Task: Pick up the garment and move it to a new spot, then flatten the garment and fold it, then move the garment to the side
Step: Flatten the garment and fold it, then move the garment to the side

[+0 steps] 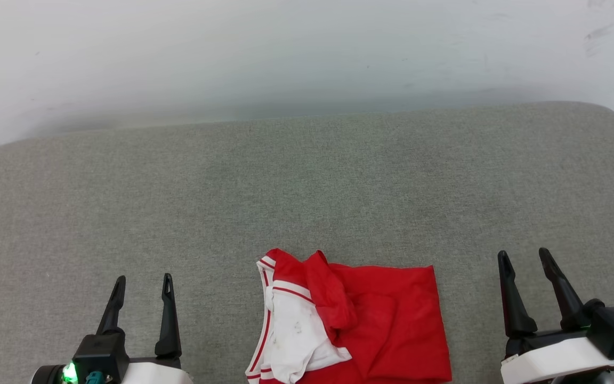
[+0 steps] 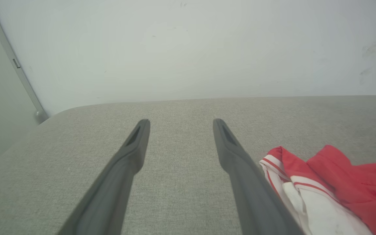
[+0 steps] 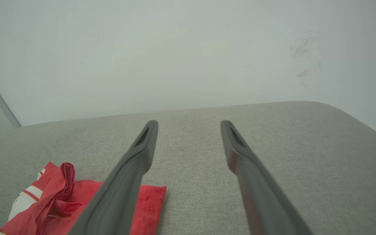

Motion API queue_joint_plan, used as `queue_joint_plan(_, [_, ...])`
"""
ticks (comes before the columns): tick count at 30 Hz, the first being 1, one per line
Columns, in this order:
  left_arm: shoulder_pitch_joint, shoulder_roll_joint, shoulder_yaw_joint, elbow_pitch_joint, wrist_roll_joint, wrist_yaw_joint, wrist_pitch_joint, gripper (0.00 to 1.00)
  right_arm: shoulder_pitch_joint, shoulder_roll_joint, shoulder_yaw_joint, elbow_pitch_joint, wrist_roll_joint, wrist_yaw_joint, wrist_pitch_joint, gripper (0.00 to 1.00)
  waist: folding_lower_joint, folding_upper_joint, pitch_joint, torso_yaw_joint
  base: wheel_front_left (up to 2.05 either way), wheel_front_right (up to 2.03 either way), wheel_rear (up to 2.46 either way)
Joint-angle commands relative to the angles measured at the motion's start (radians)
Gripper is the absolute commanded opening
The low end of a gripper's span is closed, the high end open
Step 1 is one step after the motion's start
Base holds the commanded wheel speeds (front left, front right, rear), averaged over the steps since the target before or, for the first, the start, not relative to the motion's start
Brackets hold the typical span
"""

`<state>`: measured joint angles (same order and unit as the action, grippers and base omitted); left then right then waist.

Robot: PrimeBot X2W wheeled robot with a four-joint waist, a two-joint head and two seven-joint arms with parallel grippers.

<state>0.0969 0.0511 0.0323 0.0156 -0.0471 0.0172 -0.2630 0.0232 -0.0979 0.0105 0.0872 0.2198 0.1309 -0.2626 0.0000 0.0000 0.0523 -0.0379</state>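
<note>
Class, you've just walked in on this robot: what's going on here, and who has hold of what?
Nothing is held at this moment. A red and white shirt lies rumpled on a grey padded surface, near its front edge. The left end effector and the right end effector sit on either side of the shirt, both open and apart from it. The shirt is neither flat nor neatly folded.

Desk (image 1: 307, 181): grey-green woven fabric top, far corners rounded, far edge against the wall (image 1: 307, 53). Wall: plain white, matte, dark scuff marks (image 1: 600, 34) upper right. Grey trim strip (image 2: 15, 63) runs slanted at left. Lighting soft, even.
</note>
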Motion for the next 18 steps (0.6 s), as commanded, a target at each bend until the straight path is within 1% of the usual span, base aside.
queue_joint_plan(1, [0.006, -0.001, 0.001, 0.000, -0.003, -0.004, -0.002, 1.00, 0.009, 0.009, -0.008, -0.013, -0.004, 0.000, -0.002, 1.00, 0.0000, 0.0000, 0.001, 0.001, 0.00, 0.00, 0.00])
queue_joint_plan(4, [0.004, -0.001, 0.002, 0.001, -0.004, -0.007, -0.002, 1.00, -0.019, 0.008, -0.013, -0.035, -0.013, 0.000, -0.002, 1.00, 0.0000, 0.0000, 0.003, 0.000, 0.00, 0.00, 0.00])
queue_joint_plan(6, [0.001, -0.001, 0.003, 0.003, -0.004, -0.007, -0.002, 1.00, -0.060, -0.014, -0.019, -0.056, -0.018, 0.000, -0.002, 1.00, 0.0000, 0.0000, 0.005, 0.000, 0.00, 0.00, 0.00])
queue_joint_plan(7, [0.001, -0.001, 0.003, 0.003, -0.004, -0.007, -0.002, 1.00, -0.060, -0.014, -0.019, -0.056, -0.018, 0.000, -0.002, 1.00, 0.0000, 0.0000, 0.005, 0.000, 0.00, 0.00, 0.00])
queue_joint_plan(9, [-0.003, -0.001, 0.005, 0.005, -0.004, -0.009, -0.002, 1.00, -0.102, -0.044, -0.017, -0.073, -0.018, 0.000, -0.001, 1.00, 0.0000, 0.0000, 0.007, 0.000, 0.00, 0.00, 0.00])
queue_joint_plan(12, [-0.010, -0.001, 0.007, 0.008, -0.004, -0.014, -0.002, 1.00, -0.194, -0.117, 0.016, -0.105, -0.009, 0.000, 0.050, 1.00, 0.0000, 0.0000, 0.012, 0.002, 0.00, 0.00, 0.00])
queue_joint_plan(14, [-0.018, -0.001, 0.004, 0.010, -0.003, -0.017, -0.002, 1.00, -0.257, -0.174, 0.047, -0.123, 0.009, 0.000, 0.120, 1.00, 0.0000, 0.0000, 0.016, 0.007, 0.00, 0.00, 0.00])
queue_joint_plan(15, [-0.021, -0.001, 0.003, 0.012, -0.003, -0.018, -0.002, 1.00, -0.279, -0.192, 0.066, -0.132, 0.021, 0.000, 0.175, 1.00, 0.0000, 0.0000, 0.019, 0.010, 0.00, 0.00, 0.00])
queue_joint_plan(17, [-0.024, -0.001, -0.001, 0.014, -0.004, -0.020, -0.002, 1.00, -0.326, -0.235, 0.099, -0.143, 0.066, 0.000, 0.309, 1.00, 0.0000, 0.0000, 0.024, 0.015, 0.00, 0.00, 0.00])
queue_joint_plan(18, [-0.026, -0.001, -0.003, 0.014, -0.006, -0.021, -0.002, 1.00, -0.347, -0.255, 0.115, -0.146, 0.107, 0.000, 0.387, 1.00, 0.0000, 0.0000, 0.027, 0.018, 0.00, 0.00, 0.00])
